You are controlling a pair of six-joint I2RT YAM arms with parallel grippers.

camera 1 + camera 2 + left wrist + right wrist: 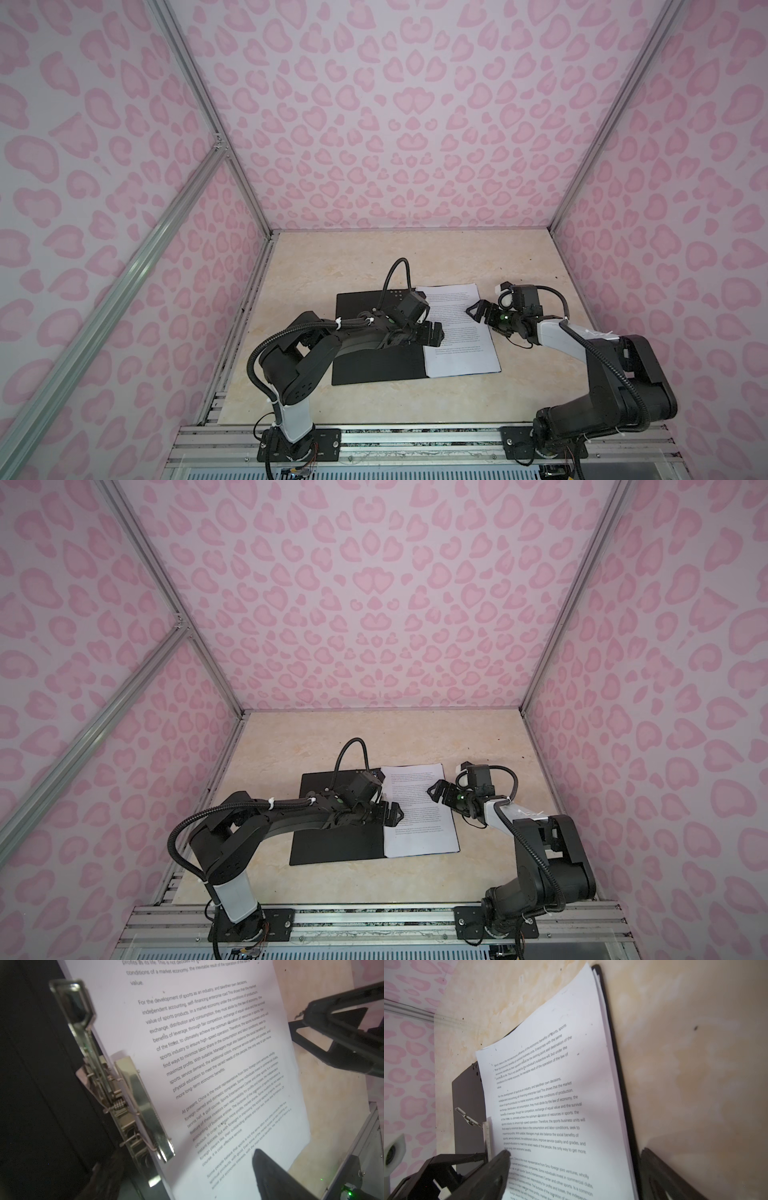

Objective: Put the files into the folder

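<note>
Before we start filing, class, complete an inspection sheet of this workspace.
Surface: beige marbled tabletop, few dark specks.
Job's things: black folder lies open; printed sheets stacked on its right half in a top view; metal clip at the spine, lever apparently raised.
Clutter: nothing seen.
Grippers: left gripper open above the sheets' spine edge; right gripper open above their outer edge; neither holds anything.
Cables: black corrugated conduit loops above the folder.
Surroundings: pink leopard-print walls, aluminium frame rails.
</note>
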